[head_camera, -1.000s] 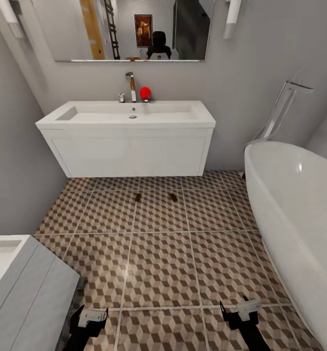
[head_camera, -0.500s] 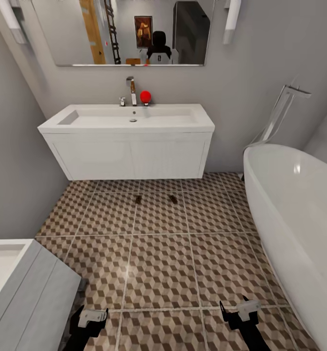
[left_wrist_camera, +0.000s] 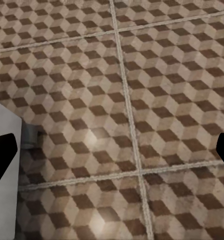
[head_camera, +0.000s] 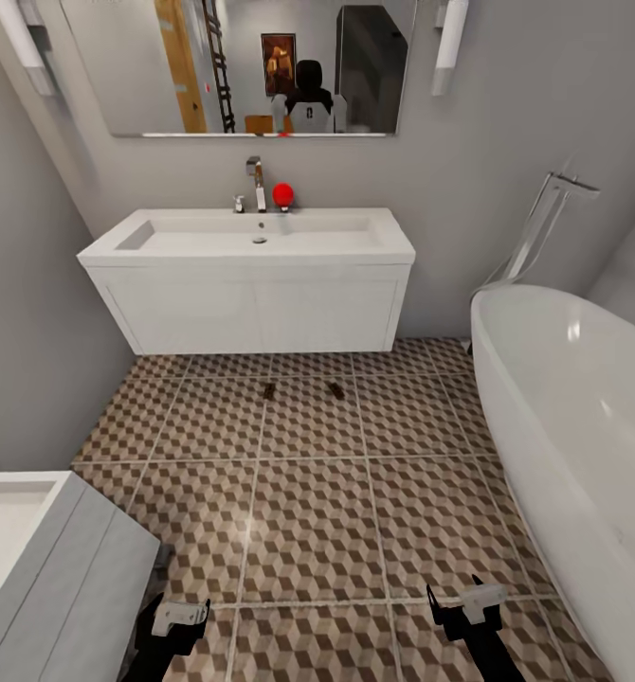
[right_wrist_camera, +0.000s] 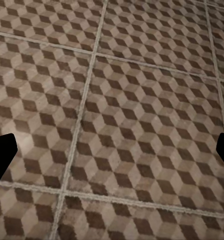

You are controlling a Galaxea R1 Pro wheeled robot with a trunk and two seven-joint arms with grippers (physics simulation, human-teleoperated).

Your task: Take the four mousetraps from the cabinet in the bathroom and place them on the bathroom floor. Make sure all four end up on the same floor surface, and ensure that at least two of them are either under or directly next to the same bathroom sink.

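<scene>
Floor mousetraps lie far beyond both pincers.

No text, label or number can be read anywhere.

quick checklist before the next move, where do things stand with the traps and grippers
1. Two mousetraps on the bathroom floor: ok.
2. Both lie just in front of the sink, on the same tiled surface: ok.
3. Other two mousetraps located: not ok, still to fetch.
4. Left gripper empty, fingers wide apart in the left wrist view: ok.
5. Right gripper empty, fingers wide apart in the right wrist view: ok.
6. Clearance from the bathtub on the right: ok.
</scene>
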